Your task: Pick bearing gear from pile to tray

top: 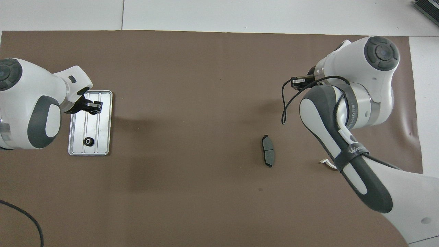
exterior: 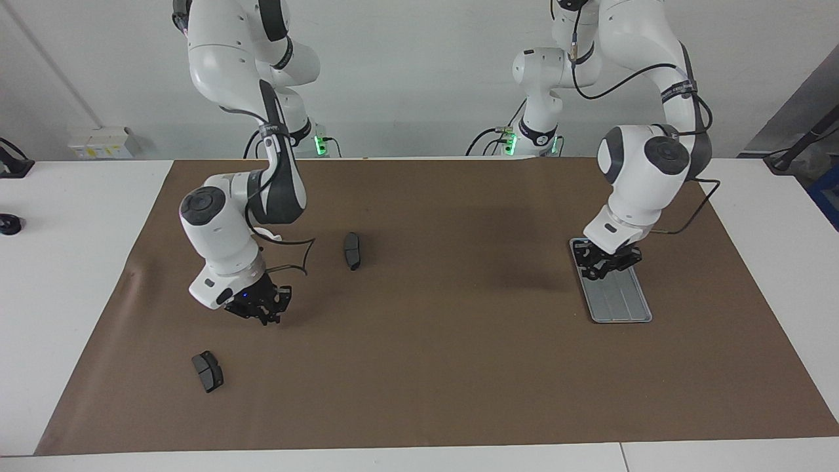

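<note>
While the left gripper [exterior: 606, 265] hangs low over the tray [exterior: 623, 305], I cannot tell whether it carries anything. One gear [top: 88, 141] already lies in the tray at the end nearer the robots. A round part let go from too high could bounce, roll along the ridges or knock that gear. The right gripper [exterior: 262, 313], stopped partly open low over the mat [exterior: 426, 367], may have closed on nothing. Two pads [exterior: 352, 250] [exterior: 207, 371] and a bracket [top: 327, 163] lie around it. The brown mat covers a white table [exterior: 65, 262] against a plain wall [exterior: 406, 78].
</note>
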